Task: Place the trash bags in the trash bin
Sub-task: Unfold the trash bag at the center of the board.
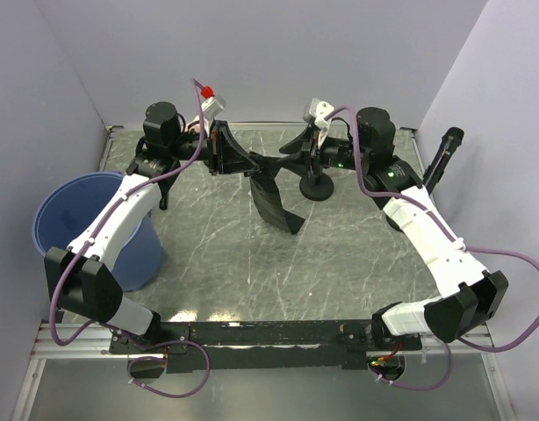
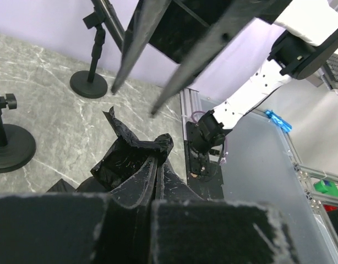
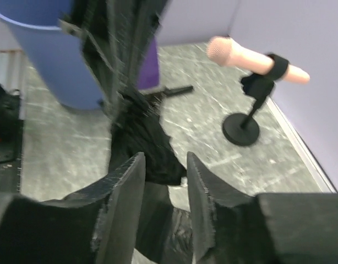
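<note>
A black trash bag [image 1: 275,200] hangs over the middle of the table, its lower end near the surface. My left gripper [image 1: 250,162] is shut on the bag's top edge. In the left wrist view the crumpled bag [image 2: 130,159] is pinched at my left gripper [image 2: 157,165]. My right gripper [image 1: 291,151] faces it from the right and stands open. In the right wrist view the bag [image 3: 144,137] lies below and between the parted jaws of my right gripper [image 3: 164,165], without being pinched. The blue trash bin [image 1: 81,219] stands at the table's left edge; the trash bin [image 3: 45,52] also shows in the right wrist view.
A black stand with a round base [image 1: 318,187] sits just right of the bag. A pink microphone-like object [image 3: 251,58] sits on a stand [image 3: 240,129]. One more stand base shows in the left wrist view. Purple walls enclose the table.
</note>
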Action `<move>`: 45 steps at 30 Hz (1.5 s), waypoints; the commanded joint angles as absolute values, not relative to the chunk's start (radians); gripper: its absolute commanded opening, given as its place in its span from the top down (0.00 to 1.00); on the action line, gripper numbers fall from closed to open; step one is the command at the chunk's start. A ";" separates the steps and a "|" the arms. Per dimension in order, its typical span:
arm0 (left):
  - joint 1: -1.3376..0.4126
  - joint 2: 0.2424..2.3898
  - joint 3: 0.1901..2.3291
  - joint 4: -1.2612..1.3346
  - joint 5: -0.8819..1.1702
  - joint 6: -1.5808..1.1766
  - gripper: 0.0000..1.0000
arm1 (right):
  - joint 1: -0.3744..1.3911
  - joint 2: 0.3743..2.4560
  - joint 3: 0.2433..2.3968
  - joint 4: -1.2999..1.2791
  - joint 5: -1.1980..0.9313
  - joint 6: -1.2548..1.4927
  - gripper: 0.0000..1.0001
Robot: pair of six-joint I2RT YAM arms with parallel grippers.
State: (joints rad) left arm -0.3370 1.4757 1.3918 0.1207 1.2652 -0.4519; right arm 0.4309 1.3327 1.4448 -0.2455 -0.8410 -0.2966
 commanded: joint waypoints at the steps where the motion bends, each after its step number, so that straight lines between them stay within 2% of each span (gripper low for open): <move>1: -0.334 1.439 1.413 0.087 1.255 -0.393 0.99 | 0.460 1.334 1.493 -0.172 -0.925 -0.238 0.53; 10: -0.334 1.436 1.404 0.098 1.241 -0.399 0.99 | 0.518 1.422 1.568 -0.173 -0.916 -0.255 0.57; 13: -0.334 1.437 1.407 0.094 1.244 -0.397 0.99 | 0.538 1.442 1.585 -0.189 -0.891 -0.282 0.63; 14: -0.334 1.436 1.405 0.089 1.243 -0.394 0.99 | 0.541 1.448 1.589 -0.190 -0.888 -0.290 0.69; 17: -0.334 1.431 1.407 0.065 1.236 -0.376 0.99 | 0.546 1.454 1.595 -0.206 -0.855 -0.314 1.00; 27: -0.304 1.388 1.378 0.020 1.215 -0.347 0.99 | 0.500 1.376 1.531 -0.242 -0.628 -0.422 1.00; 31: -0.298 1.391 1.373 0.048 1.215 -0.374 0.99 | 0.489 1.361 1.520 -0.241 -0.618 -0.420 1.00; 33: -0.298 1.396 1.384 0.032 1.210 -0.362 0.99 | 0.477 1.355 1.517 -0.223 -0.696 -0.379 1.00; 34: -0.298 1.400 1.387 0.029 1.209 -0.359 0.99 | 0.471 1.359 1.532 -0.227 -0.759 -0.355 0.96; 37: -0.298 1.408 1.388 0.037 1.213 -0.362 0.94 | 0.477 1.371 1.548 -0.206 -0.883 -0.267 0.54; 38: -0.298 1.410 1.390 0.035 1.215 -0.359 0.93 | 0.488 1.376 1.549 -0.196 -0.890 -0.256 0.47; 42: -0.298 1.410 1.388 0.043 1.219 -0.362 0.93 | 0.520 1.416 1.571 -0.186 -0.902 -0.255 0.43; 45: -0.298 1.408 1.387 0.037 1.220 -0.356 0.93 | 0.532 1.459 1.601 -0.178 -0.911 -0.244 0.48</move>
